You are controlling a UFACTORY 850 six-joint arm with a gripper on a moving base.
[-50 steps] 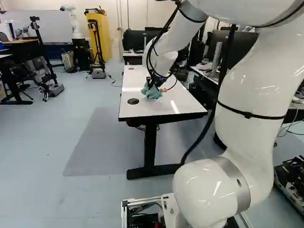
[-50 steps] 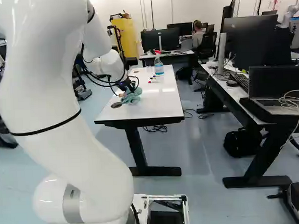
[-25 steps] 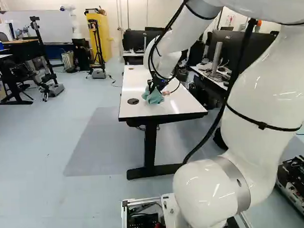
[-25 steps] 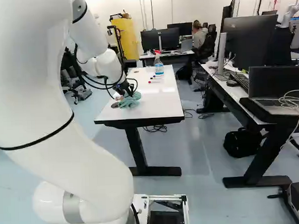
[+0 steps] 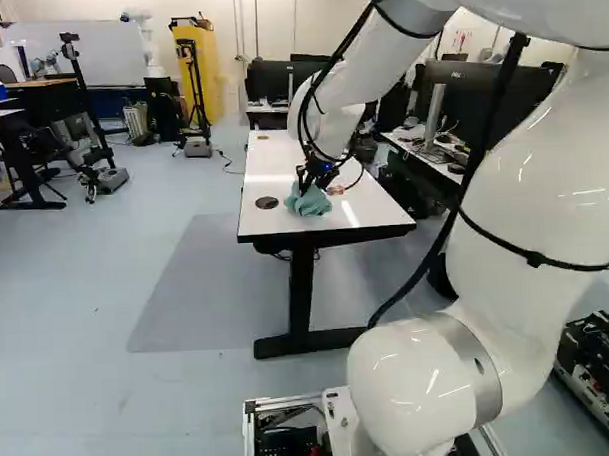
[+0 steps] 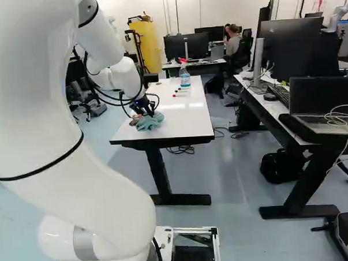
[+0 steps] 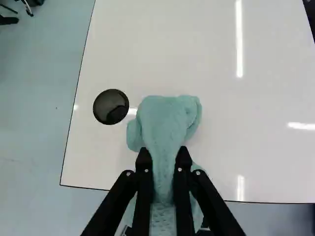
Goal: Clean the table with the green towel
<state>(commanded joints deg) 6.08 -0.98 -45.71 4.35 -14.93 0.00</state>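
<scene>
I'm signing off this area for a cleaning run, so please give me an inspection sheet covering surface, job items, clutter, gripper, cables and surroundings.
Surface: white tabletop, glossy with light reflections; round black grommet near one edge; stains, nothing seen in the wrist view.
Job's things: green towel, bunched up on the tabletop.
Clutter: spray bottle upright towards the far end; small pen-like items nearby.
Gripper: shut on the towel.
Cables: black cables looped along the arm; dark cables on the floor under the table.
Surroundings: desk with open laptop at the right of the right base view; black bag beneath.
</scene>
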